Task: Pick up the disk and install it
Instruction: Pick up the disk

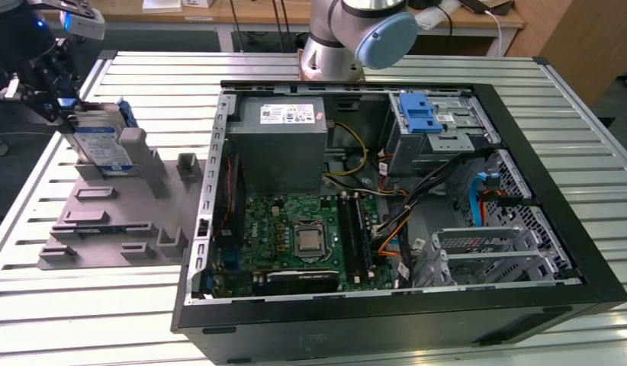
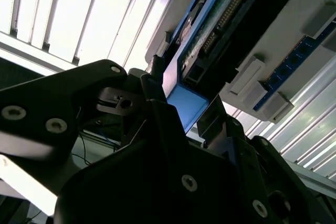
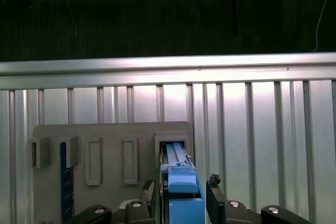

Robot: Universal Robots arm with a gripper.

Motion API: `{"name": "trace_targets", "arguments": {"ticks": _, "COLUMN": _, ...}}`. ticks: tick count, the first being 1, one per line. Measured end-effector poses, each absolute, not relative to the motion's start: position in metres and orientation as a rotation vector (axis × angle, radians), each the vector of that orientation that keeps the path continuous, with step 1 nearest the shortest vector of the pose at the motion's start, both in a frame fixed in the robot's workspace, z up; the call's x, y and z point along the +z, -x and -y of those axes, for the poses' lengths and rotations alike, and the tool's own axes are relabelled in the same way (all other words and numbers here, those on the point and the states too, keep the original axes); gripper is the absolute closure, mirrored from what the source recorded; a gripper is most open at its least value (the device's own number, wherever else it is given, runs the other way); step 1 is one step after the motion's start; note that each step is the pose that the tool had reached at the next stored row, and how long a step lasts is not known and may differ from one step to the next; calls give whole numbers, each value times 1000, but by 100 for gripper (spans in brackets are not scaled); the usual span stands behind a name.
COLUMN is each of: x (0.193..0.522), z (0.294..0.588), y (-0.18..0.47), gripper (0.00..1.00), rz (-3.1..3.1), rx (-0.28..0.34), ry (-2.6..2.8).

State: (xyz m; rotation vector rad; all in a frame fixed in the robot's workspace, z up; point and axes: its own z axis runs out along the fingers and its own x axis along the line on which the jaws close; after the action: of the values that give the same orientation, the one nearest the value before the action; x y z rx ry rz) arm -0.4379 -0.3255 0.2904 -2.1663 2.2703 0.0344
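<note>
**Gripper astride the standing disk, jaws not yet closed**

From where I stand, the whole job hangs on 1 relation: the disk (image 1: 98, 141) sits directly between the fingers. In the exterior view the gripper (image 1: 57, 107) is out at 10 o'clock of the scene. The disk lies just off it toward 4 o'clock, standing on edge in a slot of the grey holder plate (image 1: 100, 229). It has not been lifted; its lower edge is in the slot.

In the first wrist view the gripper (image 3: 182, 188) straddles the disk's blue carrier (image 3: 184, 203). The 2 fingers (image 3: 212, 190) stand apart, with a thin dark gap showing on each side, so I judge the jaws open around it rather than clamped. The thin edge of the disk faces the wrist, and its length runs straight away from the wrist, in line with the gap. The second wrist view agrees: the blue end of the disk (image 2: 184, 106) sits between the dark fingers (image 2: 156, 77).

The open computer case (image 1: 588, 282) fills the scene from the centre out to 3 o'clock, well apart from the disk. Its drive cage with the blue latch (image 1: 426, 114) is at about 1 o'clock.
</note>
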Motion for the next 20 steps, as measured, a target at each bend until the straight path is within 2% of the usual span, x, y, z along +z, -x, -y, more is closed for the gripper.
{"name": "trace_targets", "arguments": {"ticks": 20, "x": 290, "z": 326, "y": 438, "gripper": 51, "rz": -2271, "rx": 34, "ry": 2167}}
